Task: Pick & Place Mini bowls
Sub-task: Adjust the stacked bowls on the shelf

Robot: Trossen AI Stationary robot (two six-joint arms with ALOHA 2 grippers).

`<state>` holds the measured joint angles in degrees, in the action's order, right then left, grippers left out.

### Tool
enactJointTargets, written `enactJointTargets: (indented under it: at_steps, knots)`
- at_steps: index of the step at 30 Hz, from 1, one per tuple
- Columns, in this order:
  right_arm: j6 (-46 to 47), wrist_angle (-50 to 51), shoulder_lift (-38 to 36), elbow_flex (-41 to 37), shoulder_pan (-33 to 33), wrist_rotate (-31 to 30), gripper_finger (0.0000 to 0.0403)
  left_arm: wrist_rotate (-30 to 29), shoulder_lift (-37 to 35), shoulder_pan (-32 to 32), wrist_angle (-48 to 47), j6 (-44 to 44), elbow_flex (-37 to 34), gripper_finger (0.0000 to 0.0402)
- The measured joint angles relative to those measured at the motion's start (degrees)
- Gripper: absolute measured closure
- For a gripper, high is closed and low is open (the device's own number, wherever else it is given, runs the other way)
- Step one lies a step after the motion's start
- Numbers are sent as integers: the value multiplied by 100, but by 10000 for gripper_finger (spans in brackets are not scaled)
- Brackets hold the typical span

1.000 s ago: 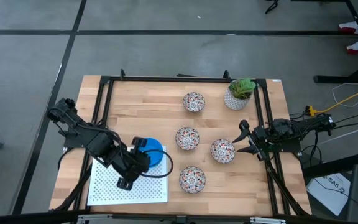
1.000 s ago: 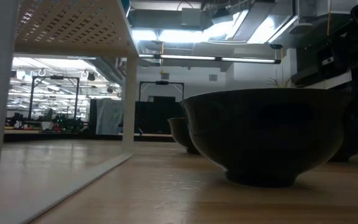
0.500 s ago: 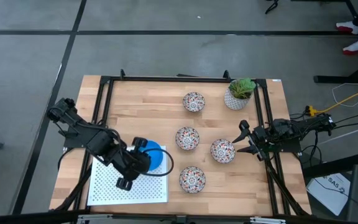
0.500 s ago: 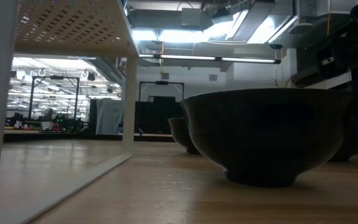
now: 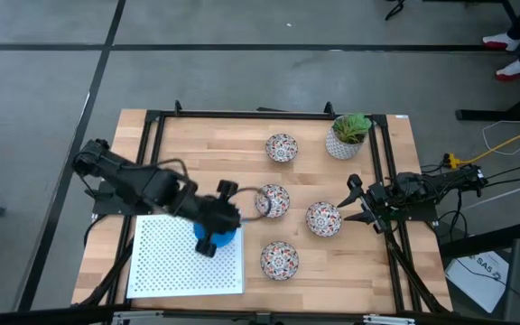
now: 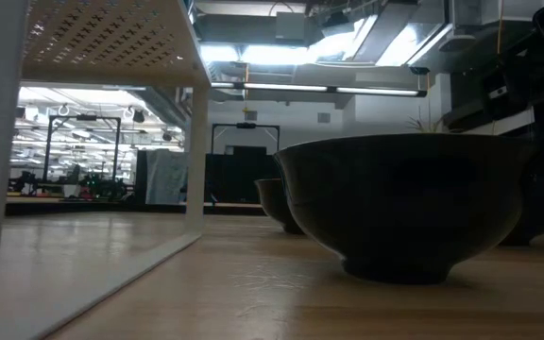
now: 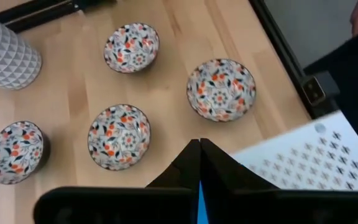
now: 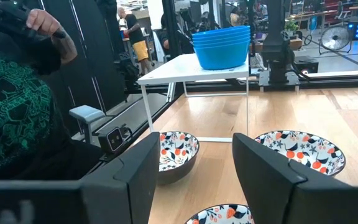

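A stack of blue mini bowls (image 5: pixel 220 237) stands on the white perforated shelf (image 5: pixel 174 262) at the near left; it also shows in the right wrist view (image 8: pixel 222 45). Several floral mini bowls rest on their bases on the wood: one far (image 5: pixel 282 147), one in the middle (image 5: pixel 272 199), one to the right (image 5: pixel 323 218), one near (image 5: pixel 279 260). My left gripper (image 5: pixel 231 217) is above the shelf's right edge, partly over the blue stack, fingers shut (image 7: pixel 199 149). My right gripper (image 5: pixel 350 200) is open beside the right floral bowl. My left gripper's fingers meet at their tips, and a thin blue strip (image 7: pixel 199 198) shows in the slit behind them. I cannot tell whether they touch a blue bowl.
A white pot with a green plant (image 5: pixel 346 135) stands at the far right corner. Black frame rails (image 5: pixel 382 181) run along the table's sides. A person in a dark printed shirt (image 8: pixel 17 106) is beyond the table. In the low view a bowl (image 6: pixel 399 203) stands close up.
My left arm has swung from over the shelf toward the table's right and far side, toward the middle floral bowl, turning as it went. The blue stack has stayed on the shelf. My right gripper has kept still.
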<state>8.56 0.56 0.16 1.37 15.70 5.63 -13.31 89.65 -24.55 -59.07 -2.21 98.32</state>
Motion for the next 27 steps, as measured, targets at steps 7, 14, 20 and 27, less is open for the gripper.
enactJointTargets:
  at_steps: [7,14,20,27]
  knots:
    - [0,-2,0,0,0,0,202,702,83,843,106,197,0,400]
    - [0,-2,-2,0,0,0,202,662,602,1436,-297,346,0,400]
    - [0,-2,0,0,2,0,202,1385,1049,1755,-673,488,-4,399]
    - [0,-2,-2,0,0,0,202,1787,1263,1611,-1116,324,-4,399]
